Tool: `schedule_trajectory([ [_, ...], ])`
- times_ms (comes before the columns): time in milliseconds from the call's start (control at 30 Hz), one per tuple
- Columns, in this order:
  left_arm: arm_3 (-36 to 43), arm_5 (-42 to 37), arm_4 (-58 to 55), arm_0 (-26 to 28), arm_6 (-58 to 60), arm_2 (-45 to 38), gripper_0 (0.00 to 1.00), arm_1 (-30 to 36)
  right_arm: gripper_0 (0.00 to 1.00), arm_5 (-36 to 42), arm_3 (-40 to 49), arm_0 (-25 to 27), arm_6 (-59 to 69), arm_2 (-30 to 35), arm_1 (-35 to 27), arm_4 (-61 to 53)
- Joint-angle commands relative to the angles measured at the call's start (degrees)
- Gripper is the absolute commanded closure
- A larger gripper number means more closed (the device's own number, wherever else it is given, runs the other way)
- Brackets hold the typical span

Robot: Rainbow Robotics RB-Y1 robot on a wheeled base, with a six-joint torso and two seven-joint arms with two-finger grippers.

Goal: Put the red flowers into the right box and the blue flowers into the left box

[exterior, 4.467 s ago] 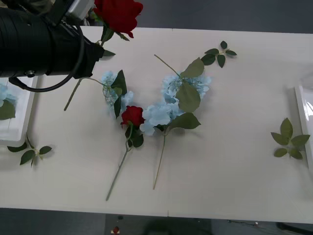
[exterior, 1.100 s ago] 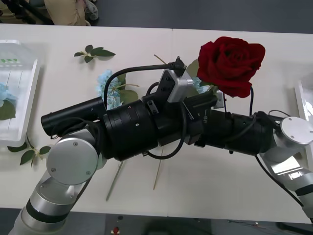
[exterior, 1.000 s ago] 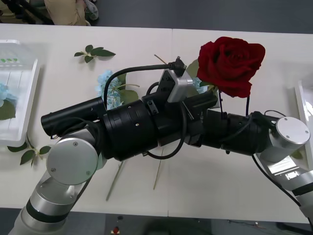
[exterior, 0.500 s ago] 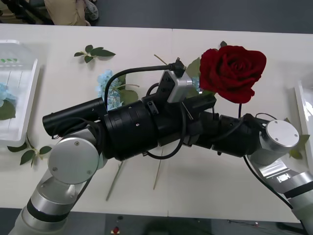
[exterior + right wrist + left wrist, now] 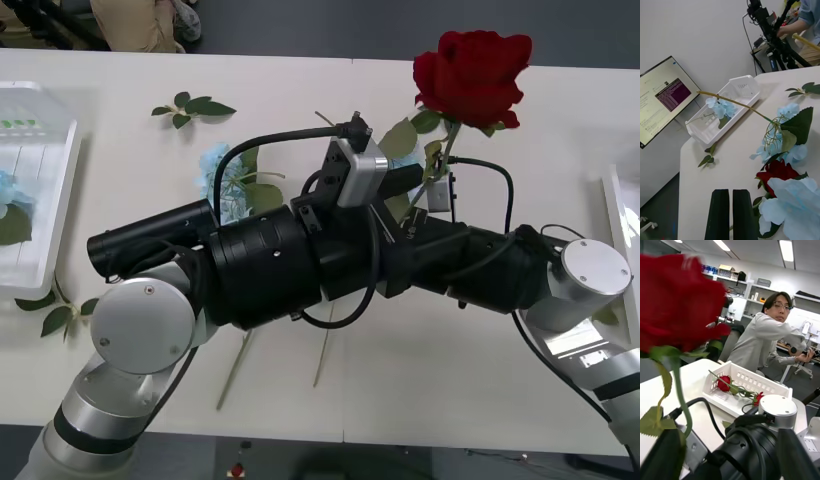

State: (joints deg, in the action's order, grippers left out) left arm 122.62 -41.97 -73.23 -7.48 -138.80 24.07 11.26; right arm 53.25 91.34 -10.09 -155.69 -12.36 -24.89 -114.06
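Note:
A red rose (image 5: 470, 72) is up in the air above the table's middle, its stem running down to where both arms meet. My right gripper (image 5: 730, 212) is shut on that stem. My left gripper (image 5: 728, 435) is open, and the rose (image 5: 677, 303) and its stem stand beside one finger. A second red rose (image 5: 777, 173) lies among the blue flowers (image 5: 790, 150) on the table. More blue flowers (image 5: 220, 172) show behind my left arm. The left box (image 5: 50, 235) holds a blue flower (image 5: 720, 108). The right box (image 5: 752, 380) holds two red roses; its rim (image 5: 622, 230) shows at the table's right edge.
Loose leaf sprigs lie at the back left (image 5: 190, 105) and beside the left box (image 5: 60, 312). Two flower stems (image 5: 238, 372) stick out from under my crossed arms towards the table's front edge. A monitor (image 5: 662, 97) stands beyond the table's left end.
4.5 s ago my left arm held the rose at the far left. Both arms now meet over the middle. In the last half second the rose tipped over towards the back and sank a little with my right arm.

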Motion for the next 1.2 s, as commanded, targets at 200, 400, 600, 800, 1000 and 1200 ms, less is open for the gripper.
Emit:
schedule_trajectory([
  [200,1.9,2.0,-2.4,-0.5,-4.0,-0.5,0.00,2.0,1.00,-0.1,1.0,2.6,0.7,5.3,-8.7,-0.7],
  [400,2.0,2.0,-2.7,-0.5,-4.1,-0.6,0.00,2.6,1.00,3.3,1.0,6.6,0.7,12.4,-16.4,0.3],
  [600,3.1,-5.1,-3.2,-3.1,-2.9,-6.8,0.00,3.6,1.00,12.8,1.0,10.5,14.1,24.9,-20.8,8.4],
  [800,5.2,-20.9,-9.2,-6.6,7.5,-18.6,0.00,7.3,1.00,23.2,1.0,14.0,34.4,37.5,-22.1,17.6],
  [1000,5.7,-32.5,-19.0,-7.3,21.8,-31.1,0.00,13.4,1.00,23.4,0.2,16.9,53.1,42.1,-22.7,22.6],
  [1200,-0.3,-37.4,-24.9,-7.3,41.6,-39.2,0.00,15.7,1.00,17.6,-5.2,16.3,63.6,41.5,-27.1,26.4],
])
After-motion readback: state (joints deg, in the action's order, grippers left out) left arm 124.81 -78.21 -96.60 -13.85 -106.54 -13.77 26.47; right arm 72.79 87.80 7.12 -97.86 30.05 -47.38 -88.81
